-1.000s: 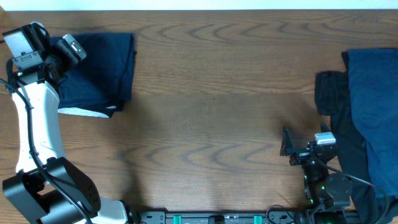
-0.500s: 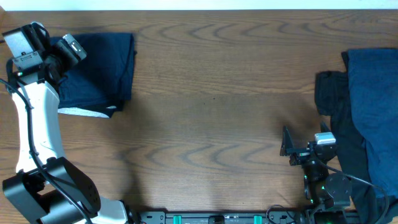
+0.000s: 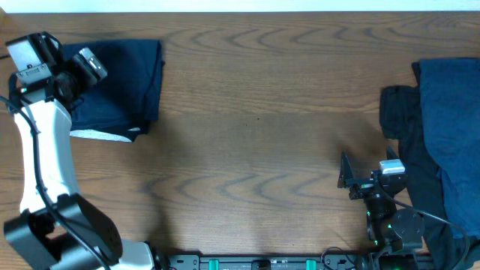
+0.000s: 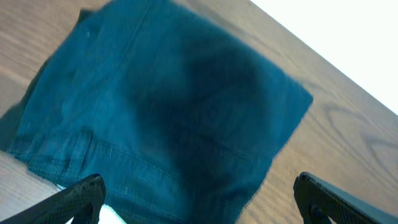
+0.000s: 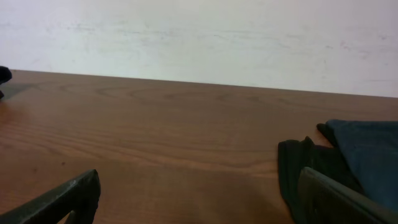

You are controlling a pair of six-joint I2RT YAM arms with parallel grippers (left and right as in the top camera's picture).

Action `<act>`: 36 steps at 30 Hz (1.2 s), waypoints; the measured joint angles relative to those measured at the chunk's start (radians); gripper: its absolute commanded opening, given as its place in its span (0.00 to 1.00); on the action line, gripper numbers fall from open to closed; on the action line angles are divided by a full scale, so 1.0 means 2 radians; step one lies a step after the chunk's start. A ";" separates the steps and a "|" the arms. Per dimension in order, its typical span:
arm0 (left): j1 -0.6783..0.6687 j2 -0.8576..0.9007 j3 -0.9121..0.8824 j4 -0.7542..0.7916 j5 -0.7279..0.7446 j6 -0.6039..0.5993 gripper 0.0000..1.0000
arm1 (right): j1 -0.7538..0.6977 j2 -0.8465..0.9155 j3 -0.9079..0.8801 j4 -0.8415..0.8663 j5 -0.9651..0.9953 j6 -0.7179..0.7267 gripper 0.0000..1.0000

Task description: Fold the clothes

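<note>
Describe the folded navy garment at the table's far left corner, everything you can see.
The navy garment is soft cloth folded into a rough rectangle, lying flat on the wooden table at its far left. Seams and a stitched hem show on top, and a white strip peeks from its near edge. The open left gripper hangs over it, not gripping it.

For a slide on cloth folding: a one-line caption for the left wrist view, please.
Open left claw poised over a folded navy garment on the wooden table.
</note>
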 measured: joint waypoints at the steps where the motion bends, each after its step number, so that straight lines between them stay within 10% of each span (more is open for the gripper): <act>1: -0.002 -0.010 -0.001 -0.009 0.000 0.000 0.98 | 0.000 0.000 0.000 0.000 0.000 0.000 0.99; 20: -0.117 -0.333 -0.030 -0.080 0.000 0.000 0.98 | 0.000 -0.001 0.000 0.000 0.000 0.000 0.99; 36: -0.175 -0.548 -0.356 -0.003 0.000 0.000 0.98 | 0.000 -0.001 0.000 0.000 0.002 0.000 0.99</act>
